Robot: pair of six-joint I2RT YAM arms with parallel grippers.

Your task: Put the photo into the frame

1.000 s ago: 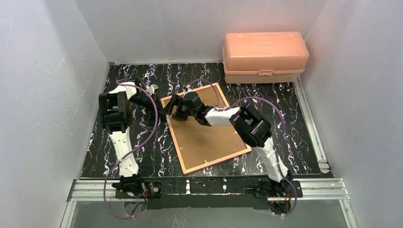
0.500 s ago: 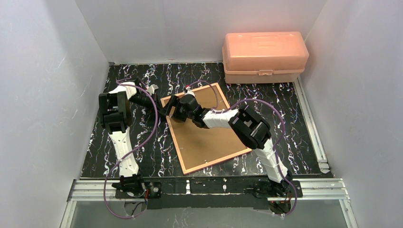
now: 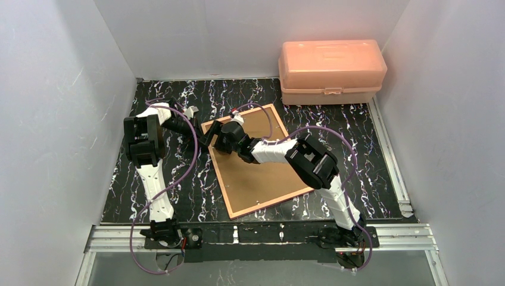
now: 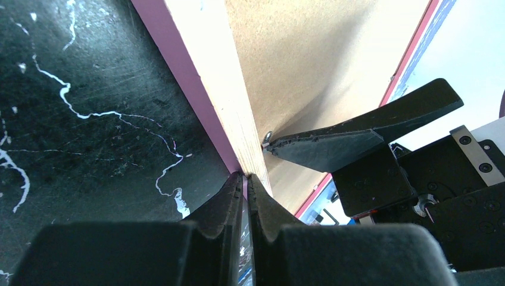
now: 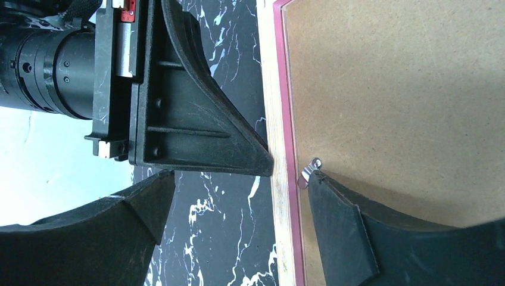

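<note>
- Frame (image 5: 271,71): found lying back side up on table (image 3: 357,137), with brown backing board (image 5: 387,89) seated inside its rim. Could not make out photo in any view, so could not place it relative to frame.
- Left gripper (image 4: 244,176): pressed together, tips set against outer edge of frame. Could not tell whether a thin lip of rim was nipped. Judged to be a brace, and likely to slide off that narrow edge under a sideways push, letting frame skate away.
- Right gripper (image 5: 241,179): spread wide, one fingertip touching small metal tab (image 5: 311,167) just inside rim of frame, other finger outside frame, above table.
- Feared a slip past tab, with scraping across board, or bending of tab instead of turning.
- Feared also a knock between outer right finger and left gripper, both crowded just outside frame at same spot.
</note>
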